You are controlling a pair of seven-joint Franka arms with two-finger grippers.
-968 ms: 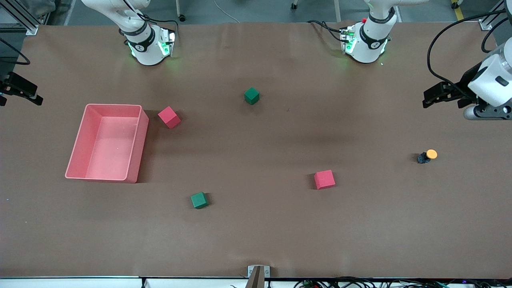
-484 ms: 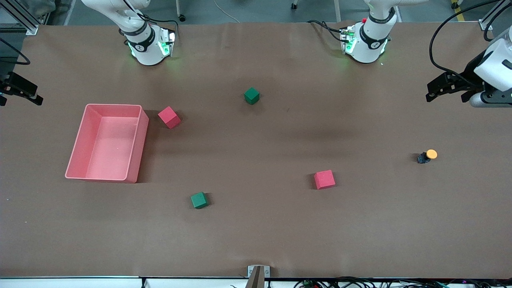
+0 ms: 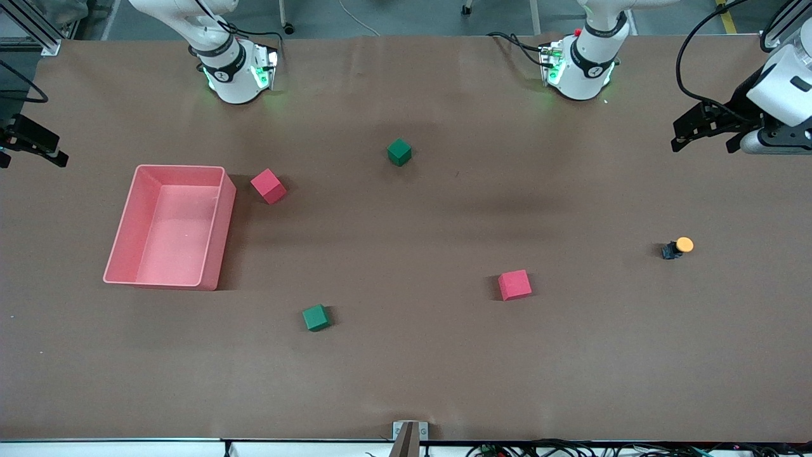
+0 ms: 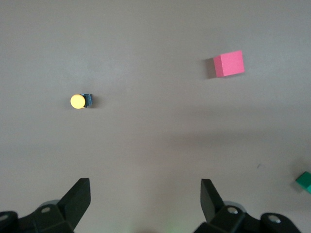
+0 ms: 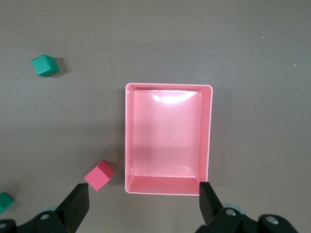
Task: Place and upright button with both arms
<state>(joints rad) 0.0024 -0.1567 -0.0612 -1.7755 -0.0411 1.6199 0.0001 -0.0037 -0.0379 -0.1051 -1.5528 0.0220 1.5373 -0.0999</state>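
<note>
I am watching the pink bin (image 3: 216,230) sitting at the right arm's end of the table; its floor is showing bare in the right wrist view (image 5: 206,141), with nothing lying in it. A red cube (image 3: 268,186) is resting just beside the bin, apart from its wall, and a green cube (image 3: 315,317) is lying nearer the front camera than the bin.

The button (image 3: 677,247) is lying at the left arm's end of the table, orange cap up as I am seeing it in the left wrist view (image 4: 80,101), well apart from the other red cube (image 3: 514,284).

The left gripper (image 3: 703,133) is hanging in the air over the table's left-arm end, fingers spread wide and holding nothing. The right gripper (image 5: 143,204) is hovering above the bin, spread wide too and carrying nothing.
</note>
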